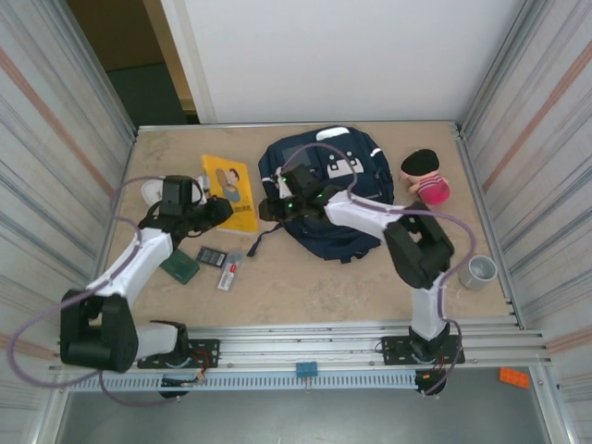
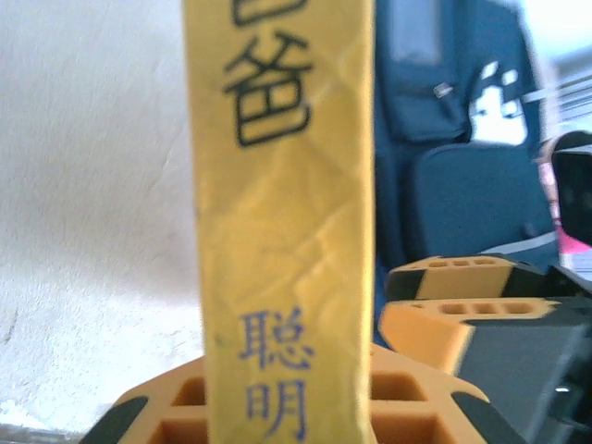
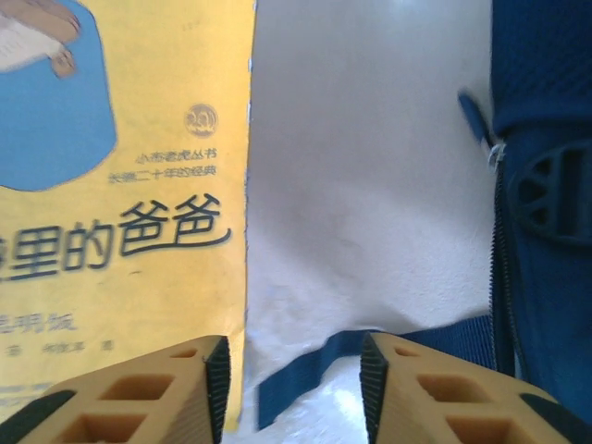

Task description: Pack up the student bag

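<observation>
Backpack, navy with white stripes, lies flat beside yellow book.

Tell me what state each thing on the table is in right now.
backpack: lying flat, front up
book: closed, gripped at its edge
left fingers: shut on the book
right fingers: open, holding nothing
cup: upright

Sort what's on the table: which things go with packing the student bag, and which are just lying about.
For the job: student bag; yellow book; likely the black calculator and green booklet.

Probably just lying about: grey cup; pink and black item; blue block on the rail.
</observation>
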Tool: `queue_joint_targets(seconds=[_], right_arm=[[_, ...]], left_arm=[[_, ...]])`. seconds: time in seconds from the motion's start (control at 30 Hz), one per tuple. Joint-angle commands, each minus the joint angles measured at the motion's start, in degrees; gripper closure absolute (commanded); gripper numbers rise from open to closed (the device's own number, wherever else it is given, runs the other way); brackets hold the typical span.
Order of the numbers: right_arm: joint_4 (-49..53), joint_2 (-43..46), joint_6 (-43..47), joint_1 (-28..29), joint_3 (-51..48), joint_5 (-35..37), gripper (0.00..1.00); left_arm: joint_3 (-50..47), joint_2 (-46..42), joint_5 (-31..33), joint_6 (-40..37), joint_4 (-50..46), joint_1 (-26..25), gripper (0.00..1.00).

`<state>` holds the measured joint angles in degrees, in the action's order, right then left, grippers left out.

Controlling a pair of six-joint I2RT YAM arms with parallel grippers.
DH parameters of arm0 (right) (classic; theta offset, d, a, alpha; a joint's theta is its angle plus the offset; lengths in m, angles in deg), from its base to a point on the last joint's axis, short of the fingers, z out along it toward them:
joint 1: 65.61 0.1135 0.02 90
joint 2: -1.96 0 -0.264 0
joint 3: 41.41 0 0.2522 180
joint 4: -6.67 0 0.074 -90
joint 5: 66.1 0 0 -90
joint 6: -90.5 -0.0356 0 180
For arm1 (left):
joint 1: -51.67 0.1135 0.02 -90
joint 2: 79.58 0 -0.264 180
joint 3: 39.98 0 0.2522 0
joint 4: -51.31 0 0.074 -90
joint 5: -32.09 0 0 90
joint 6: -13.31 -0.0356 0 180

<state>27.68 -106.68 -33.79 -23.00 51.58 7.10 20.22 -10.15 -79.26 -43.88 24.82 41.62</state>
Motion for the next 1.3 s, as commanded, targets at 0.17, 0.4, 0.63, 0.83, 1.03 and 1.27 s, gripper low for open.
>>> queue_joint_targets(seconds=[0.17,0.4,0.63,0.83,1.03,1.27], right_arm=[[-4.97,25.45,-0.66,-0.95,-13.38,4.06,0.46],[-11.33,43.37,-7.75,-1.20,-30.55,9.01,0.43],[-13.79,56.41,-20.50,-0.42,-42.39,12.81,0.35],[-23.49,56.44,-33.87,3.21,-48.26,14.12,0.26],[-25.73,48.86,-44.52,6.00,-46.70,15.01,0.09],[-39.47,41.88,-48.76,9.13,-47.85,17.38,0.11]], left_arm=[[-8.33,-16.70,7.89,7.29,16.57,-9.39,1.00],[-20.36,-19.18,19.71,16.86,40.57,-23.18,1.00],[-26.22,-12.17,29.52,29.42,56.97,-30.03,1.00],[-25.47,-6.28,29.26,39.83,62.77,-30.71,1.00],[-25.12,-0.06,29.56,54.55,68.60,-31.76,1.00],[-22.65,3.95,29.93,58.65,71.13,-34.89,1.00]])
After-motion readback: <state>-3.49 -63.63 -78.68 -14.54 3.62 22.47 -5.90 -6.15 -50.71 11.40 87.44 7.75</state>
